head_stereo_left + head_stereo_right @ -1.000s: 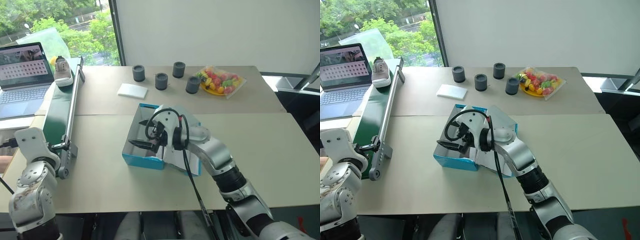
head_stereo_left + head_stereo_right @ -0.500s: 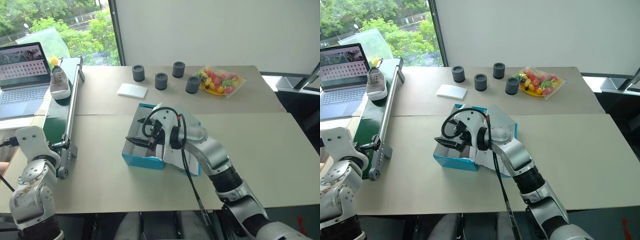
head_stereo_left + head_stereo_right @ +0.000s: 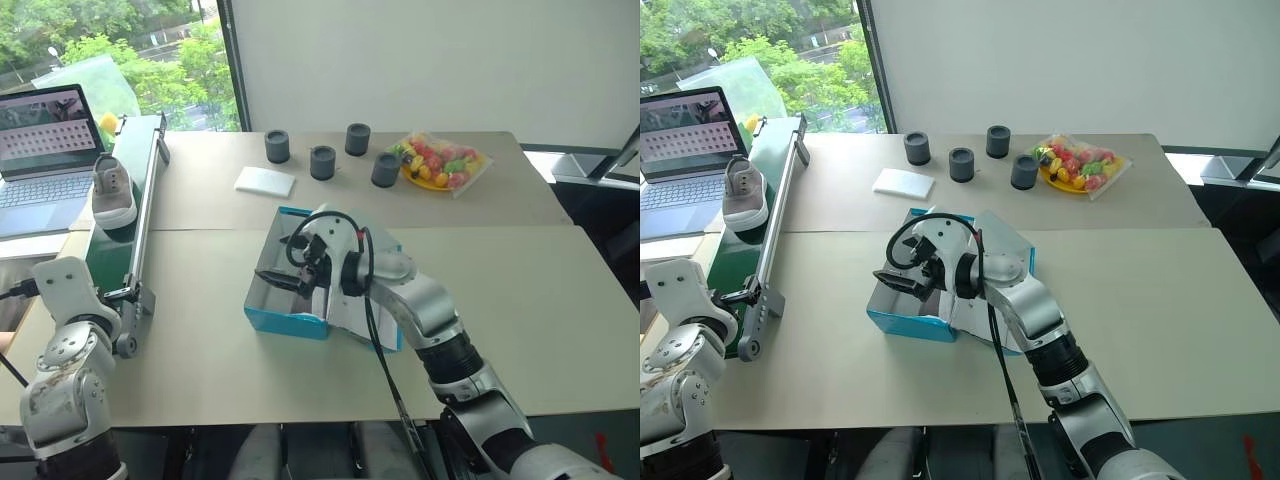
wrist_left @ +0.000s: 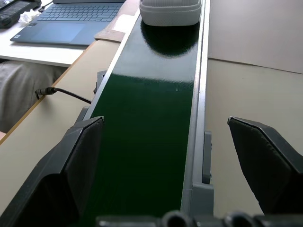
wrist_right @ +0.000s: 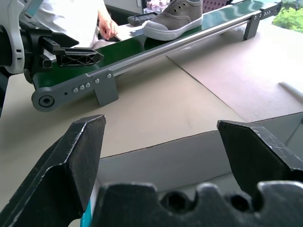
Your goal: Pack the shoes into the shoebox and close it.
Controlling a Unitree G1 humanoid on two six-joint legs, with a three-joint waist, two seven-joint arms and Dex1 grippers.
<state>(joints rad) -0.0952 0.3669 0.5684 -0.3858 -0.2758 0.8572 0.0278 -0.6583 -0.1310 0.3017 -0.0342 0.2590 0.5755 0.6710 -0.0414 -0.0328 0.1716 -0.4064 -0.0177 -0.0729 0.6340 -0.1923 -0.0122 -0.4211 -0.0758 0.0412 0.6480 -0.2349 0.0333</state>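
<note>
One grey shoe [image 3: 113,190] with a white sole rides the green conveyor belt [image 3: 117,252] at the table's left, toe toward me; it also appears as the shoe [image 4: 170,10] and the shoe [image 5: 177,19] in the wrist views. The turquoise shoebox [image 3: 282,322] lies open in the middle of the table, its inside empty as far as I can see. My right gripper [image 3: 276,284] hovers open over the box's left half with nothing between its fingers. At the belt's near end my left gripper [image 4: 163,124] stands open and empty, with the shoe well ahead of it.
A laptop [image 3: 45,150] sits left of the belt. Behind the box are a flat white pad [image 3: 265,181], several dark cups [image 3: 323,162] and a plate of colourful pieces [image 3: 440,162]. A person's hand [image 5: 108,28] rests beyond the belt.
The shoe has travelled along the belt toward me, from the far end to about a third of the way down. Both grippers have stayed where they were, open.
</note>
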